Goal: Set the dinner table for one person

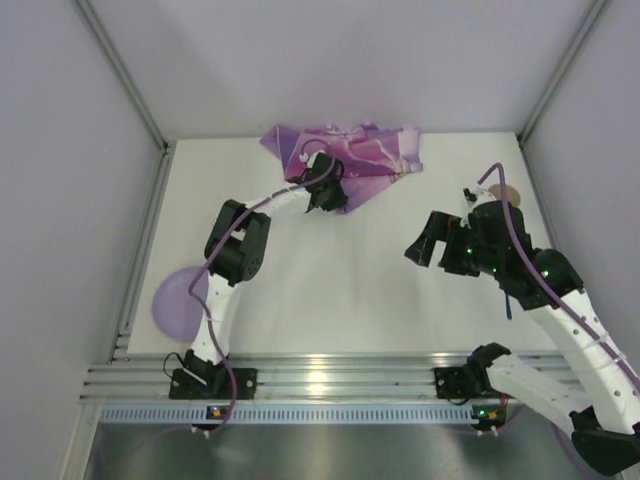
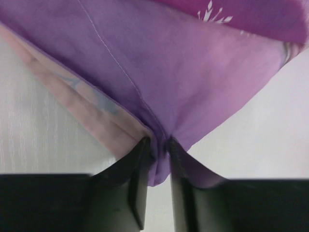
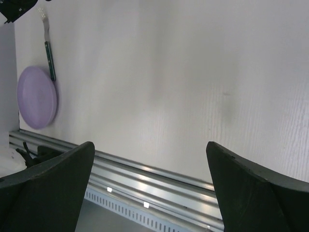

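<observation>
Early stage, by the look of it. Placemat (image 1: 350, 160) lies bunched and folded over itself at the far edge of the dinner table (image 1: 360, 300), not spread flat. Left gripper (image 2: 157, 145) is clamped on a folded corner of the cloth, with purple fabric pinched between both fingers; overhead, this is the near side of the heap. Right gripper (image 3: 149, 147) hangs over bare tabletop on the right side, jaws wide apart, nothing between them. Purple plate (image 1: 178, 302) sits at the near left, close to the aluminium rail (image 1: 320, 378), partly under the left arm. A fork (image 3: 48, 48) with a dark handle lies just beside it, perhaps touching; it shows only in the right wrist view. A small tan object (image 1: 507, 192) shows behind the right arm, too hidden to name. Judgement: nothing is laid yet. The mat needs pulling forward and flattening first, then plate onto it, fork alongside.
</observation>
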`<state>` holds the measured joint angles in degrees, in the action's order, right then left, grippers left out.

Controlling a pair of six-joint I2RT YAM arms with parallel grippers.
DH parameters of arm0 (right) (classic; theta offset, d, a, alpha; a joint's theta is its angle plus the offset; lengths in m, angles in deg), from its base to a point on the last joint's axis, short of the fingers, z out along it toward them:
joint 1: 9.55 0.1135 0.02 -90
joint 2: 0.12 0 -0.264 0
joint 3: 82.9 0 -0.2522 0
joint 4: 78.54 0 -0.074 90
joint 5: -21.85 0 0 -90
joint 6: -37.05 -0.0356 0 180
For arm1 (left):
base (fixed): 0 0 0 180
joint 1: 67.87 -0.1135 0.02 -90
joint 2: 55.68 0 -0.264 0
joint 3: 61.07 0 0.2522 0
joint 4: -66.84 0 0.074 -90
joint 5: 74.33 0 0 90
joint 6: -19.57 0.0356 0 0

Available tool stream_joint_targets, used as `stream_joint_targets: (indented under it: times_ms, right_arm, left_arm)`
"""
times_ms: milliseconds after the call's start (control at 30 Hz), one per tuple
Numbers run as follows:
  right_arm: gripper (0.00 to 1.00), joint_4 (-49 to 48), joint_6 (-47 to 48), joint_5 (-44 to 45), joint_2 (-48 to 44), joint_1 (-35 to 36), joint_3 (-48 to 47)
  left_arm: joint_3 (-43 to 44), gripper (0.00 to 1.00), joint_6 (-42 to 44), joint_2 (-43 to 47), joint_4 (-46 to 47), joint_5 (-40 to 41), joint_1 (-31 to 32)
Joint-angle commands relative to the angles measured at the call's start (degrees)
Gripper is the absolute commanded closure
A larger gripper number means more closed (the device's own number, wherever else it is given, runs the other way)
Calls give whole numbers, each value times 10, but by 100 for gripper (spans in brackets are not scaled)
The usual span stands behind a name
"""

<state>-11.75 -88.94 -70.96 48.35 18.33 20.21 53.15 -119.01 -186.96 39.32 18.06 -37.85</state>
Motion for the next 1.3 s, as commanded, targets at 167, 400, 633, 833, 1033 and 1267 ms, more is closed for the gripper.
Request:
stream_joint_targets:
  times_ms: [167, 400, 633, 833, 1033, 1267]
  right_arm:
    - [0, -16, 17, 8, 47, -24, -18]
    - [0, -106, 75, -58, 193, -39, -69]
    - [0, -132, 106, -53, 366, -104, -182]
    - [0, -126, 89, -19, 486, -136, -213]
    - [1, -218, 98, -92, 538, -135, -135]
    - [1, -249, 116, -77, 594, -135, -132]
  left_arm:
    - [38, 100, 22, -25, -70, -50, -5]
    - [-98, 100, 95, 130, -183, -31, -47]
    - [-329, 100, 109, 334, -220, -6, -117]
    - [-399, 100, 110, 402, -250, 3, -119]
    - [-422, 100, 110, 415, -259, -19, -119]
    - [-404, 100, 127, 412, -277, -15, -119]
